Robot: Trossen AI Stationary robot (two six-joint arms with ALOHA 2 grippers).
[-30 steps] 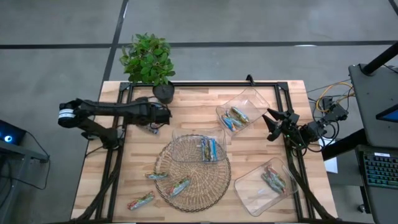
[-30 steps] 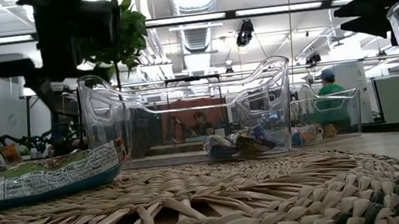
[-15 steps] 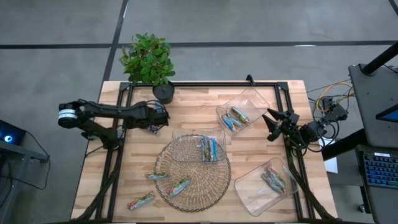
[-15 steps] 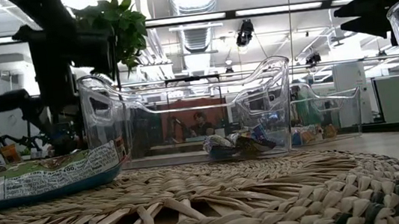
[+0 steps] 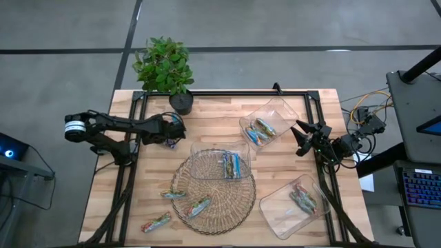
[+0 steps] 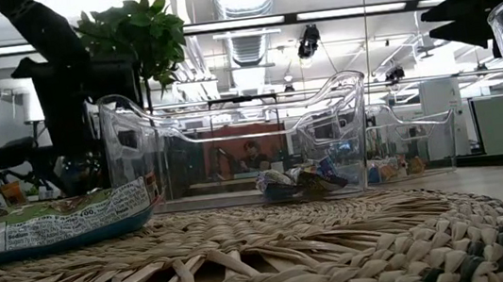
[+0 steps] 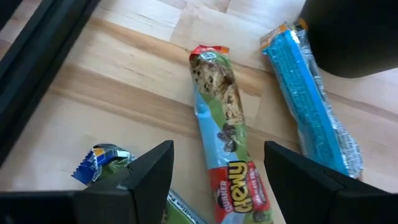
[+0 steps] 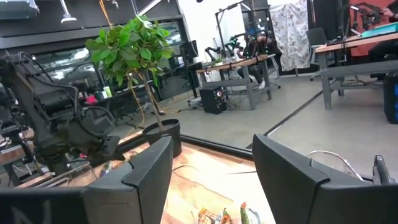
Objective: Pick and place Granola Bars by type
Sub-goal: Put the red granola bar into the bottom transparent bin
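At the near edge of the tabletop [image 5: 275, 148], three granola bars are waiting loose and unsorted: one [image 5: 156, 222] lying on bare wood by the near left corner, one [image 5: 173, 195] at the rim of the woven mat [image 5: 234, 207], and one [image 5: 198, 206] resting on the mat itself. By the near right corner a clear tray [image 5: 272, 207] is holding a few bars [image 5: 303, 200], seemingly grouped there as one kind. At the middle of the tabletop a second clear tray [image 5: 207, 157] is sitting on the far part of the mat with several blue-wrapped bars [image 5: 232, 165] inside. Farther back toward the right, a third tray [image 5: 282, 110] is keeping another small batch [image 5: 260, 129]. The right end effector [image 5: 304, 138] is waiting at the right edge, raised off the wood, its fingers standing apart with nothing between them. The left end effector [image 5: 173, 131] is hovering low over the far left part of the tabletop, fingers spread wide and empty; its wrist view is showing why: a green-and-red bar [image 7: 225, 134] is lying right between the finger [image 7: 146, 177] tips, with a blue bar [image 7: 314, 99] beside it and another bar near, partly hidden behind the left finger, so a pick here looks likely. A potted plant [image 5: 164, 69] is standing at the far left edge, clear of the sorting.
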